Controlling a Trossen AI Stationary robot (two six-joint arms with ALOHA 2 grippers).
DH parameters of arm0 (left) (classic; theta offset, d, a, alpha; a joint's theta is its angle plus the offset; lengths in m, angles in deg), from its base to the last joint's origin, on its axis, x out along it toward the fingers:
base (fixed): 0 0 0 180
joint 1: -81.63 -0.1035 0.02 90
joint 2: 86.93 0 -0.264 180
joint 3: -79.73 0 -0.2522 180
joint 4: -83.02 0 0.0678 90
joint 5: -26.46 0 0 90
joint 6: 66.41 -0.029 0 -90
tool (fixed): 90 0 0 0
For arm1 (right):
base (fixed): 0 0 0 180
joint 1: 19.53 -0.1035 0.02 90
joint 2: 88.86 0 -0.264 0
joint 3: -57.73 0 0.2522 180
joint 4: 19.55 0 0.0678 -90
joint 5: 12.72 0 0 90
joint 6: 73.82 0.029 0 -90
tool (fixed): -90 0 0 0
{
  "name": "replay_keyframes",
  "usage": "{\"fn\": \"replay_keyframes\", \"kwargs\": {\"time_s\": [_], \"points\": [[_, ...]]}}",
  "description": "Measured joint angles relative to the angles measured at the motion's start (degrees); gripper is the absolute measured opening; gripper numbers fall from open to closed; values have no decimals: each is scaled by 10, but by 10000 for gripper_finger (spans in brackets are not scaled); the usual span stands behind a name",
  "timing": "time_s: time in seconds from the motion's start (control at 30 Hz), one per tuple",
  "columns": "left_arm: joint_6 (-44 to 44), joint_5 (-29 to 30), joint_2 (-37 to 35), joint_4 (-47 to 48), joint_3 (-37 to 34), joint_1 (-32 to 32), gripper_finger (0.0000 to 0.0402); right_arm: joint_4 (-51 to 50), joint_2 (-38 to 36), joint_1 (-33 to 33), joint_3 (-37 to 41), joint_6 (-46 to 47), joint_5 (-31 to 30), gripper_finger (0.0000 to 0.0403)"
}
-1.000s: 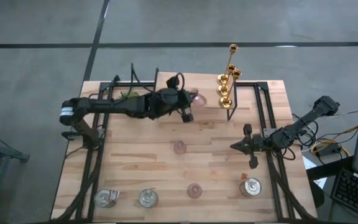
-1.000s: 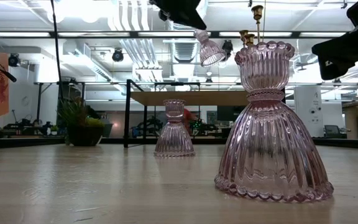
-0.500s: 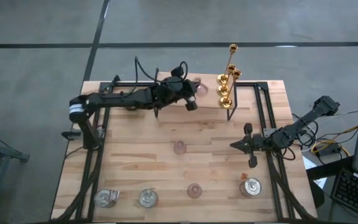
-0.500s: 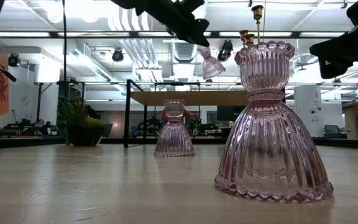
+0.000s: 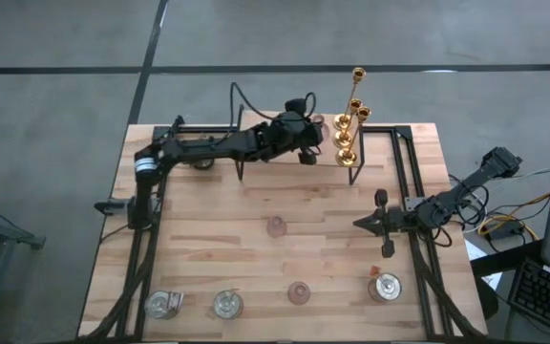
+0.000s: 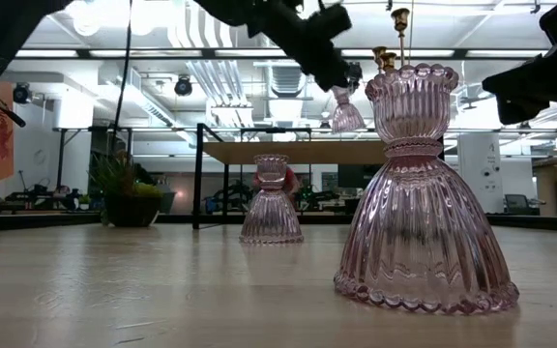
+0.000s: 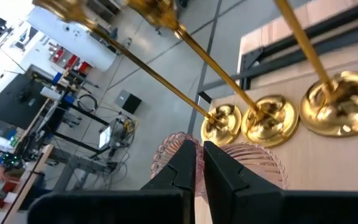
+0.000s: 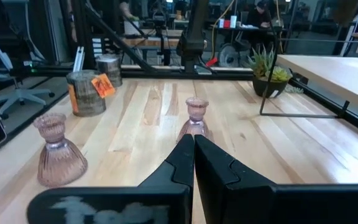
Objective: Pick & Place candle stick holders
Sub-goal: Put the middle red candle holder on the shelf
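My left gripper [image 5: 309,132] is shut on a pink glass holder [image 5: 317,121], held in the air at the table's far edge, just left of the three gold holders [image 5: 347,129]. In the low view the holder [image 6: 346,109] hangs below the gripper [image 6: 333,75]. Two more pink holders [image 5: 276,226] [image 5: 299,292] stand on their wide bases mid-table. Three silvery cups [image 5: 163,304] [image 5: 227,304] [image 5: 385,287] stand along the near edge. My right gripper [image 5: 359,224] is shut and empty at the right, pointing toward the table's left. My left gripper pinches the pink holder's narrow upper end [image 7: 199,151] between its two fingers [image 7: 180,167]; the fingers hide the exact spot. The fingers come from the left, nearly level, tipped slightly down. The holder hangs clear of the table, its ribbed skirt [image 7: 253,163] downward and a little tilted.
The gold bases [image 7: 269,118] stand close together beside the held holder. A spiky green potted plant [image 6: 124,193] sits at the far left, partly under my left arm. A black metal frame [image 5: 404,162] runs along the table's sides. One silvery cup [image 8: 87,93] bears an orange tag.
My left gripper has carried the pink holder toward the table's far edge and to the right, up to the gold holders. The holder has stayed clear of the table, hanging below the fingers.
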Motion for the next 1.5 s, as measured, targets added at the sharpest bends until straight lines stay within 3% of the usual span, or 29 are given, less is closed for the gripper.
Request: {"fn": "replay_keyframes", "kwargs": {"time_s": [0.3,0.7,0.87,1.5], "points": [[-19,21,40,25,44,-2,19,-8,0,0,0,13,1,8],[-4,8,40,53,38,-4,22,-10,0,0,0,2,0,8],[7,-30,40,53,38,-5,33,-10,0,0,0,2,0,8],[37,-36,46,35,38,-12,39,-9,0,0,0,1,0,8]]}}
